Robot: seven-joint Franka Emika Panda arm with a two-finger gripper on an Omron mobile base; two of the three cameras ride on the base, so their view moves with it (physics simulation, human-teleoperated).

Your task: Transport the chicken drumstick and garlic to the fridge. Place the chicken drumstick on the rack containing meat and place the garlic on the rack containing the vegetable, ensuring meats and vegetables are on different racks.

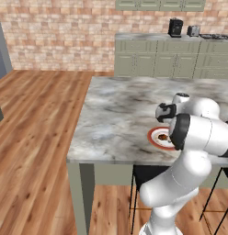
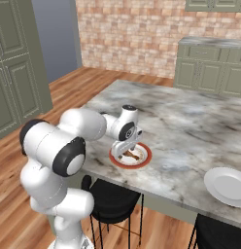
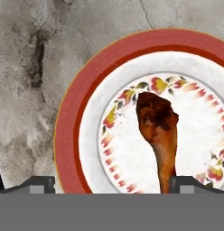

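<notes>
From the left base view, my arm rises at the lower right and bends over the marble desk (image 1: 120, 114). My wrist hangs above a red-rimmed plate (image 1: 155, 137) that sits near the desk's front edge; something small and brown lies on it, mostly hidden behind my forearm. At the back, a counter along the brick wall carries a dark appliance (image 1: 175, 27) and a toaster (image 1: 193, 30).

From the right base view, my gripper (image 2: 128, 151) points down right over that plate, close above it. The chicken drumstick (image 2: 133, 156) lies on the plate just under my hand. Further right on the same desk, well apart, sits a plain white plate (image 2: 229, 187). Black stools (image 2: 112, 197) stand under the front edge of the desk.

In the hand view, the drumstick lies inside the plate's flowered ring, thick end toward the top of the view and thin bone end running down toward my right fingertip (image 3: 186, 184). My jaws are spread wide and grip nothing; the bone end sits just inside the right tip, and I cannot tell whether they touch.
</notes>
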